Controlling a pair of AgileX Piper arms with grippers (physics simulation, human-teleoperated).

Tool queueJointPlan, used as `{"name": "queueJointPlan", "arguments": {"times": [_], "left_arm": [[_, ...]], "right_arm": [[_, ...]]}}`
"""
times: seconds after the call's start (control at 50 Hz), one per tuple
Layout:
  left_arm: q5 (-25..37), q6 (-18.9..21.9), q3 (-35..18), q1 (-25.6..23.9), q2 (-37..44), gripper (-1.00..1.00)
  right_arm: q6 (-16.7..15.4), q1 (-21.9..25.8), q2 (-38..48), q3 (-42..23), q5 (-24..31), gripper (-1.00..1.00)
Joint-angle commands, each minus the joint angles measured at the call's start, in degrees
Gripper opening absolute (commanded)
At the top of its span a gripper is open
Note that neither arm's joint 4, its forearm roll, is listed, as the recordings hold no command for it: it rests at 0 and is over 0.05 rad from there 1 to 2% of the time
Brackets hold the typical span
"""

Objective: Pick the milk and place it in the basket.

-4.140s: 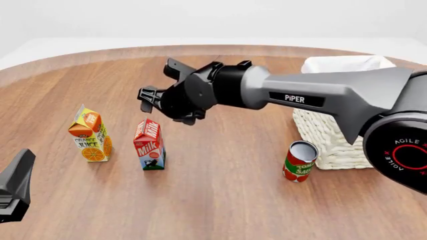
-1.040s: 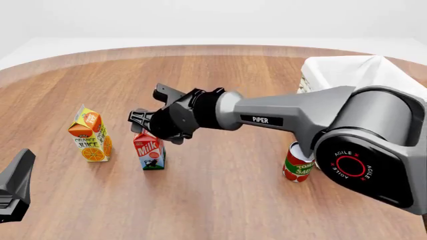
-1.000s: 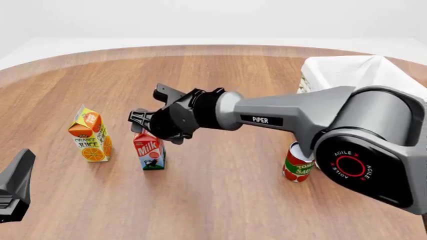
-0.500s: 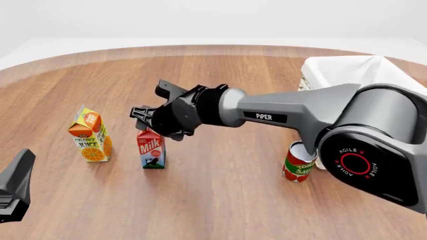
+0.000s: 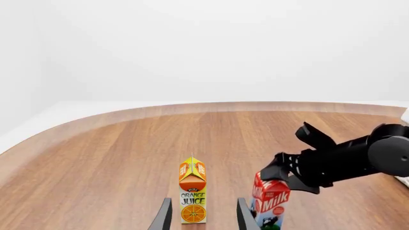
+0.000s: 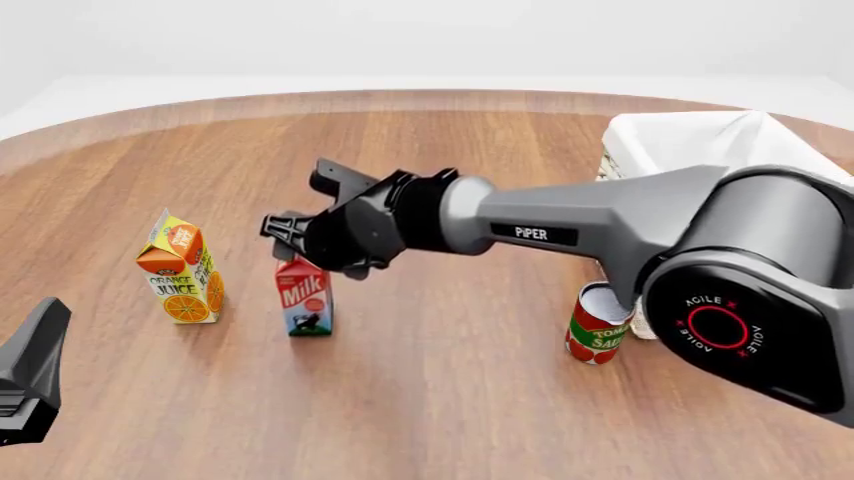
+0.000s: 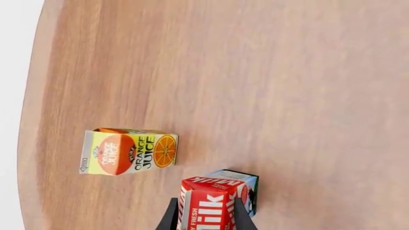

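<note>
On the tabletop [image 6: 441,400] the milk [image 6: 306,296] stands upright just right of the orange juice carton [image 6: 179,268]. The right gripper [image 6: 304,225] hangs at its red top; only the right wrist view shows the jaws spread on either side of that top, contact unclear. The basket [image 6: 694,140] stands far right, the tomato can [image 6: 597,322] near it. The left gripper [image 5: 202,216] has its jaws parted, holding nothing.

The front camera looks down from the near side over the whole table [image 6: 441,400]. The left wrist camera sits low, facing far across it. The right wrist camera hangs close above; all share the milk [image 6: 306,298] and juice carton [image 6: 182,268].
</note>
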State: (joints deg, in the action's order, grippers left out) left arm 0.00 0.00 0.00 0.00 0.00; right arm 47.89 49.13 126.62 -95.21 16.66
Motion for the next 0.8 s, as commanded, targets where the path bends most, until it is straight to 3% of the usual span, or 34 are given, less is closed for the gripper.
{"name": "queueJointPlan", "arguments": {"times": [0.02, 0.8], "left_arm": [[0.0, 0.0, 0.0, 0.0, 0.0, 1.00], [0.0, 0.0, 0.0, 0.0, 0.0, 1.00]], "right_arm": [[0.1, -0.5, -2.3, 0.0, -0.6, -1.00], [-2.5, -4.1, -10.6, 1.6, 1.3, -1.00]]}}
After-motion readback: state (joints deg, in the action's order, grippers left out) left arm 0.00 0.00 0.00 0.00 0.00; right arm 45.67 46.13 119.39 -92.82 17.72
